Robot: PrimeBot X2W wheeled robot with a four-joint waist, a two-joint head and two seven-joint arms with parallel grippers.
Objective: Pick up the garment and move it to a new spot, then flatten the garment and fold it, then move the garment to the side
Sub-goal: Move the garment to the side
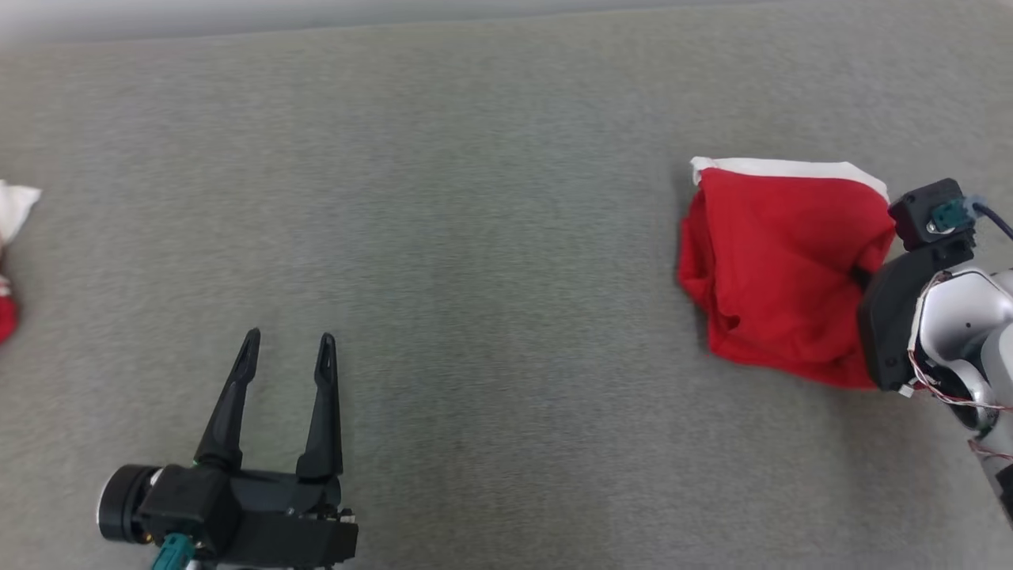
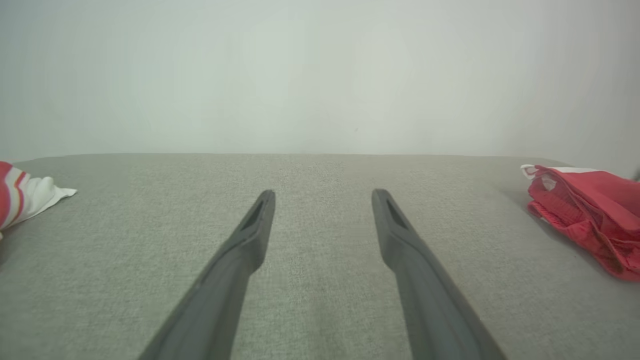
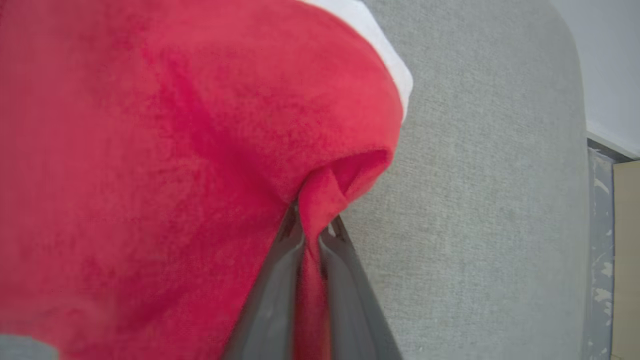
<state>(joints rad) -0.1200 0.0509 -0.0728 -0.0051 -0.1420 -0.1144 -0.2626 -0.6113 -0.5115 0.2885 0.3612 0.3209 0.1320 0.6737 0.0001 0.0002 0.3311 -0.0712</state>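
Observation:
The garment (image 1: pixel 779 261) is a red cloth with a white band along its far edge, lying bunched at the right of the grey table (image 1: pixel 491 237). It also appears as the garment (image 2: pixel 590 215) at the right of the left wrist view. My right gripper (image 3: pixel 312 232) is shut on a pinched fold of the garment (image 3: pixel 175 165); in the head view its fingertips are buried in the cloth's right side. Far from the cloth, at the lower left, my left gripper (image 1: pixel 286 352) stands open above the bare table, nothing between its fingers (image 2: pixel 250 235).
A second red-and-white cloth (image 1: pixel 12 237) lies at the table's far left edge, seen as the striped cloth (image 2: pixel 22 197) in the left wrist view. The table's rounded right edge (image 3: pixel 582 165) lies close to the garment, with floor beyond. A pale wall stands behind the table.

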